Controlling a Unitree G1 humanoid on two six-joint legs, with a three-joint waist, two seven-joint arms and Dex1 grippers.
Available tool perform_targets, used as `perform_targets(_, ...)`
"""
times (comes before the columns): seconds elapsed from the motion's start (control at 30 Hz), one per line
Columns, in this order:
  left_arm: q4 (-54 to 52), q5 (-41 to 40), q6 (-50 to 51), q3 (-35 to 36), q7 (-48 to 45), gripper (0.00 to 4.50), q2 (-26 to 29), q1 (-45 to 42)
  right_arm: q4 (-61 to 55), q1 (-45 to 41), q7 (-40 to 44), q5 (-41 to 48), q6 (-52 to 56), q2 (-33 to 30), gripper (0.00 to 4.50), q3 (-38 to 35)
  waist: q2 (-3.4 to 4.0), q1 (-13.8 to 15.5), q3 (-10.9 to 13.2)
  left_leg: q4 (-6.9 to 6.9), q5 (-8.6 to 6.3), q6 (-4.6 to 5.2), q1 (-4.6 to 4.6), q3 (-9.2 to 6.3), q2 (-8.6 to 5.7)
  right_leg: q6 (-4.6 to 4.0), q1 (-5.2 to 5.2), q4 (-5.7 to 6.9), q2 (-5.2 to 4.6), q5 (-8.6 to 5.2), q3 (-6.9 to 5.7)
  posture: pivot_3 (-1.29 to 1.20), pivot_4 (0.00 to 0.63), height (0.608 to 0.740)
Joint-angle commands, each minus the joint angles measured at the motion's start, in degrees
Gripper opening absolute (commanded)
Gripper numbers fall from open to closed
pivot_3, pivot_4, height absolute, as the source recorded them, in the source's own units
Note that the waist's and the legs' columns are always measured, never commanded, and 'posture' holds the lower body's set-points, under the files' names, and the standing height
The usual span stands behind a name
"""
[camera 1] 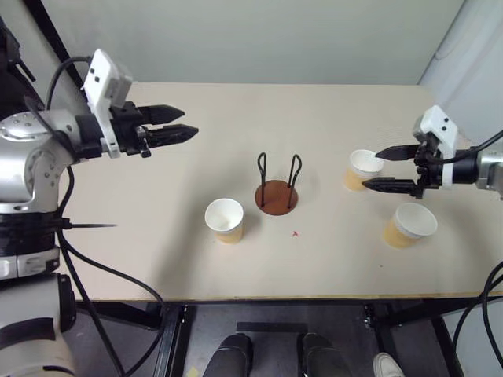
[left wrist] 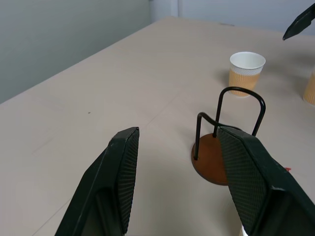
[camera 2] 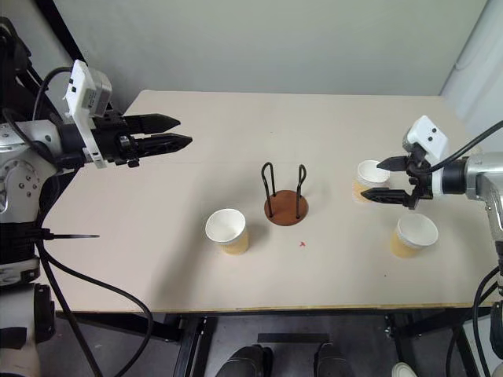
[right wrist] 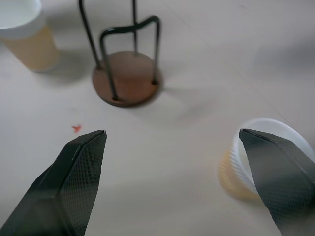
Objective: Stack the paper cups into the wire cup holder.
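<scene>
Paper cups (camera 1: 225,219) looked light, thin-walled and easy to crush; 3 stood upright on the counter (camera 1: 157,236), none yet in the wire cup holder (camera 1: 277,191), which sat empty at mid-counter; one cup was just left of the holder, a second (camera 1: 363,169) lay to its right near the right end effector (camera 1: 383,169), and a third (camera 1: 410,225) stood nearer the front edge. Judged best taken across the upper wall just under the stiffer rolled rim, with gentle pressure. Right end effector hovered beside the second cup, fingers spread wide, empty, pointing inward and tilted down; left end effector (camera 1: 187,123) hung raised over the counter's left side, fingers parted, empty, aimed roughly level toward the centre.
</scene>
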Motion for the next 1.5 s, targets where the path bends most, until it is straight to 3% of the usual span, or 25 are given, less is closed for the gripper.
perform_targets(0.03, 1.10, 0.88, -1.93, 0.52, -1.14, 2.69, 1.18, -2.39, -3.42, -0.16, -1.81, 1.79, 0.99, -0.19, 4.50, -2.60, 0.00, 0.00, 0.00, 0.00, -0.01, 0.01, -0.01, 0.00, 0.00, 0.00, 0.00, -0.01, 0.00, 0.00, 0.01, 0.00, 0.150, 0.740)
perform_targets(0.23, 2.46, 1.78, -3.07, -1.95, -2.86, 2.69, -0.75, -5.82, -7.75, 4.13, -6.51, 5.51, 3.93, 1.77, 4.50, -6.34, -0.03, 0.04, 0.00, 0.01, -0.02, 0.04, -0.01, -0.01, 0.01, 0.00, 0.00, 0.00, 0.00, 0.00, -0.01, 0.00, 0.150, 0.740)
perform_targets(0.5, 1.43, 1.96, -1.62, -6.28, -13.49, 2.69, 2.90, -7.01, -15.98, 7.12, -8.78, 12.38, 9.87, 4.17, 4.50, -5.66, -0.03, -0.33, 0.00, -0.02, 0.01, -0.02, -0.03, 0.03, 0.02, 0.16, -0.04, 0.00, 0.03, 0.01, 0.02, 0.00, 0.150, 0.740)
perform_targets(0.77, -2.33, 0.71, -1.34, -4.36, -16.45, 2.69, 6.24, -1.70, -9.83, 1.55, -7.31, 10.28, 8.04, 1.76, 4.50, -1.83, -0.03, -0.37, -0.01, -0.02, -0.04, 0.08, -0.05, 0.02, 0.03, 0.06, -0.09, 0.01, 0.02, -0.05, 0.04, 0.00, 0.150, 0.740)
perform_targets(0.97, -3.98, -0.88, -0.57, -1.71, -16.46, 2.69, 8.05, 1.59, -0.41, -8.75, -4.40, 7.80, 7.88, 2.87, 4.50, 3.64, -0.05, -0.42, -0.02, -0.03, -0.09, 0.28, -0.10, 0.01, 0.00, 0.01, -0.19, 0.05, 0.00, 0.00, 0.07, 0.00, 0.150, 0.740)
perform_targets(1.27, -5.89, -2.09, -0.33, 3.15, -12.70, 2.69, 9.15, 4.96, 0.31, -9.63, -2.07, 5.04, 7.52, 5.15, 4.50, 9.80, -0.07, -0.58, -0.03, -0.10, -0.04, 0.20, -0.12, -0.04, 0.07, -0.10, -0.26, 0.09, 0.05, -0.05, -0.02, 0.00, 0.150, 0.740)
perform_targets(1.5, -6.07, -2.62, -1.09, 2.34, -12.48, 2.69, 8.70, 3.92, 3.55, -10.39, -3.93, 1.20, 4.82, 9.75, 4.50, 12.71, -0.07, -0.66, -0.03, -0.09, -0.05, 0.22, -0.13, -0.04, 0.06, -0.18, -0.28, 0.11, 0.04, 0.01, -0.03, 0.00, 0.150, 0.740)
